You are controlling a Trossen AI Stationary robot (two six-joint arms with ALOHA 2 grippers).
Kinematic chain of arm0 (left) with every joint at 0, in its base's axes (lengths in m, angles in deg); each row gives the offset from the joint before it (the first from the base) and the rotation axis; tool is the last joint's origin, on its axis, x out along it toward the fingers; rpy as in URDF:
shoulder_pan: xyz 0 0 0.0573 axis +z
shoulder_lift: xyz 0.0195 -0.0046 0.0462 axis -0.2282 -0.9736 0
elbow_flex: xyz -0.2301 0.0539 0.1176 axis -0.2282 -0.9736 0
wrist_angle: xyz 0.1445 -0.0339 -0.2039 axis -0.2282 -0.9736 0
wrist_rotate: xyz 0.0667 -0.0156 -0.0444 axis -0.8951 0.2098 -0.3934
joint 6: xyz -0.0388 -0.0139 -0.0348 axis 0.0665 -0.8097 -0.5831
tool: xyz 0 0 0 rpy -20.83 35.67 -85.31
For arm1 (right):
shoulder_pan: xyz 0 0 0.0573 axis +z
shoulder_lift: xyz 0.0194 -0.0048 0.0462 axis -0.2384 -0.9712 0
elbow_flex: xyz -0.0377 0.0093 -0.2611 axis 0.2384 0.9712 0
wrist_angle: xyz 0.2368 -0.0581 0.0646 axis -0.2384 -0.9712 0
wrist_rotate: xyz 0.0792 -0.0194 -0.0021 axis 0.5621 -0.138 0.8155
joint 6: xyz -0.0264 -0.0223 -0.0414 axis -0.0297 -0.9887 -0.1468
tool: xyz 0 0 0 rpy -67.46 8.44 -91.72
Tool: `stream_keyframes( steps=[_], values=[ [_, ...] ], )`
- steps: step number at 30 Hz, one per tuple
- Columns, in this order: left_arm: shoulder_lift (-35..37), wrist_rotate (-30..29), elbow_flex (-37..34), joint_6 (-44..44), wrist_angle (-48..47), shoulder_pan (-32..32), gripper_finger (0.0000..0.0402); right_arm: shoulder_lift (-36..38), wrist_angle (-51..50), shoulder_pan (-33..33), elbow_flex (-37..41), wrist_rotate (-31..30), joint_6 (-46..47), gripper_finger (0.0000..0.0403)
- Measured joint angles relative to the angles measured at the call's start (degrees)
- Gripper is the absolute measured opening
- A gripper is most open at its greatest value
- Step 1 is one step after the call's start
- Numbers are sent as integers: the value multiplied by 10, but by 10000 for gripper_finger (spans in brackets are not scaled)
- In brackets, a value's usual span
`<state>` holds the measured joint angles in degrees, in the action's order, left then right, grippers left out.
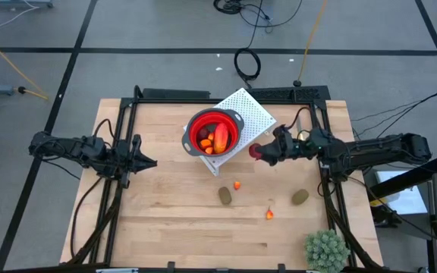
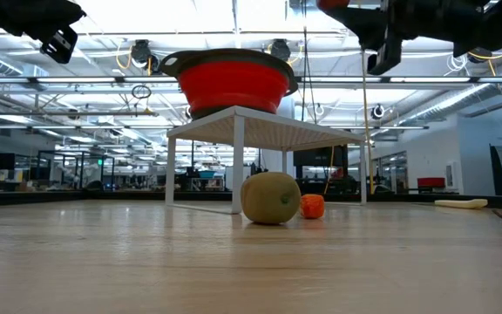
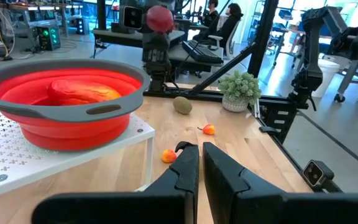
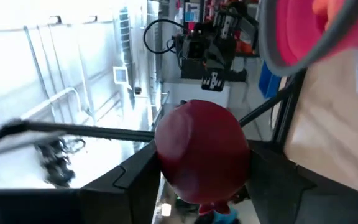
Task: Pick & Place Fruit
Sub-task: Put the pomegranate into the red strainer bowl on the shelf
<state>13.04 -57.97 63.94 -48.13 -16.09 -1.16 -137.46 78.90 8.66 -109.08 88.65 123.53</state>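
- The right claw (image 1: pixel 258 152) grips a dark red ball (image 1: pixel 255 152), lifted beside the bowl (image 1: pixel 197 122), likely for dropping in.
- The ball is round, smooth and matte.
- Two brown-green ovals (image 1: pixel 225 196) and orange bits (image 1: pixel 237 185) wait on the table (image 1: pixel 165 227).
- The left claw (image 1: pixel 149 161) waits pinched together, empty.

The pale table (image 1: pixel 165 220) is matt, visibly grained wooden planks. The round red bowl (image 1: pixel 213 133) with its grey rim looks like smooth plastic. The white stand (image 1: pixel 257 114) is perforated sheet.
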Motion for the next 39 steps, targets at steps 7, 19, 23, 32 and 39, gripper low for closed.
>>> stream_keyframes(
  steps=[7,19,23,32,39],
  values=[
    [0,0,0,0,0,0,21,0,-6,0,0,0,33,198],
    [0,-1,0,10,-1,0,21,0,-7,0,0,-18,-258,198],
    [0,-2,0,33,-13,0,21,0,-6,0,0,-46,-378,198],
    [0,-2,0,33,-32,0,21,0,-6,0,0,-46,-634,198],
    [0,-3,0,33,-32,0,21,0,-6,0,0,-46,-808,198]
  ],
)
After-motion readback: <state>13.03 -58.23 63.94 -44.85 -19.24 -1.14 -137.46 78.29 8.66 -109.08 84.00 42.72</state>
